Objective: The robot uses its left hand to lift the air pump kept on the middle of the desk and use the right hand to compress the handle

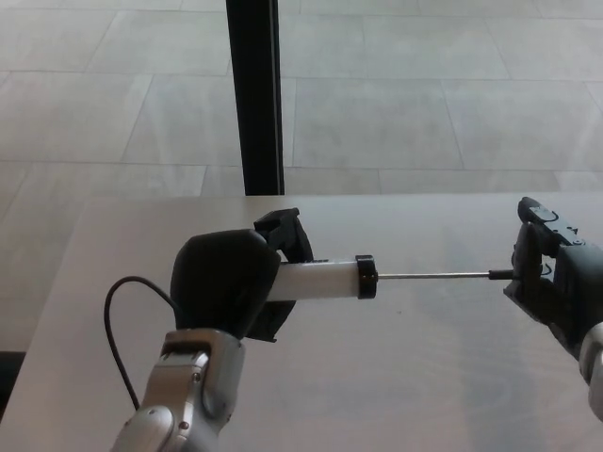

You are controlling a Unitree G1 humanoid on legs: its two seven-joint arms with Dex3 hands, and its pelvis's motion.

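The air pump (pixel 320 280) has a white barrel with a black collar and a thin metal rod (pixel 433 276) drawn far out to the right. My left hand (pixel 231 287) is shut on the barrel's left end and holds the pump level, a little above the pale desk (pixel 396 377). At the rod's far end is my right hand (pixel 551 278), which covers the black T-handle, so the handle is hidden. Whether that hand grips the handle does not show.
A black cable (pixel 115 320) loops off my left wrist over the desk's left side. Beyond the desk's far edge a black pillar (pixel 254 94) stands on the tiled floor.
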